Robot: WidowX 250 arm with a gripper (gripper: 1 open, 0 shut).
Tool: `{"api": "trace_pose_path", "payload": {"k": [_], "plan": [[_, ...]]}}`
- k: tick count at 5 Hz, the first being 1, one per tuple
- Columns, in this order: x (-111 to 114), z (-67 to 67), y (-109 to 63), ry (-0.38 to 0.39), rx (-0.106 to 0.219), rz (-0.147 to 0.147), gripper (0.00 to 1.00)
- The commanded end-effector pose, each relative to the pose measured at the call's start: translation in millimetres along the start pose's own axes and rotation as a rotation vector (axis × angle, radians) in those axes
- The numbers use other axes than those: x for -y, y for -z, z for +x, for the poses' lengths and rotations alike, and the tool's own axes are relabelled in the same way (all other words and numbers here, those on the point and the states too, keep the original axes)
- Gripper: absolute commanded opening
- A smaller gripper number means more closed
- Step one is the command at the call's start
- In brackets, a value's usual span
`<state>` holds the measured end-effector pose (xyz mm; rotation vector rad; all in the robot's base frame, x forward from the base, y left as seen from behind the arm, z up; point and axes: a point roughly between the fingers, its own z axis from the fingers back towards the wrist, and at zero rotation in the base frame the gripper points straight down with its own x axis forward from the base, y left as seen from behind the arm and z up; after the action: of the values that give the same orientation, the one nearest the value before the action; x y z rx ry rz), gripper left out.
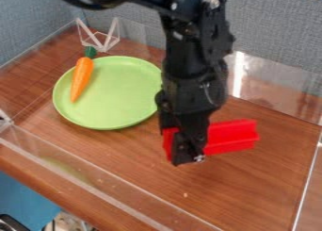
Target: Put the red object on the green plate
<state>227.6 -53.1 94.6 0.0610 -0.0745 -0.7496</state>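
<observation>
- Wooden tabletop [75, 150]: glossy brown grain, walled by clear panels.
- Green plate [120, 95]: round, shallow, smooth; lies left of and behind the block; orange carrot [82, 76] on its left side.
- Red object [224, 138]: flat brick, long axis roughly left-right, clamped at its left end.
- Fingers [185, 152]: closed on the block, pointing down.

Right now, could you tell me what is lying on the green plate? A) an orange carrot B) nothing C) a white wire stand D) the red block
A: the orange carrot lies on the green plate, at its left edge, while the red block is off it to the right, at the tool.
</observation>
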Motion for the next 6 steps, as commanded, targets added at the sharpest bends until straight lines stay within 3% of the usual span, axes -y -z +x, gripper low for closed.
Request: {"api": "trace_pose_path", "payload": {"k": [1, 2, 4, 5, 6], "plan": [[-23.2, -1.8, -11.0, -0.022, 0.041, 0.041, 0.00], [-23.5, 7.2, 5.1, 0.004, 0.046, 0.041, 0.00], [-5.1, -5.2, -3.6, 0.055, 0.063, 0.065, 0.00], [-16.9, -18.6, -8.5, 0.003, 0.060, 0.085, 0.00], [-17.1, -12.7, 2.3, 0.000, 0.057, 0.085, 0.00]]}}
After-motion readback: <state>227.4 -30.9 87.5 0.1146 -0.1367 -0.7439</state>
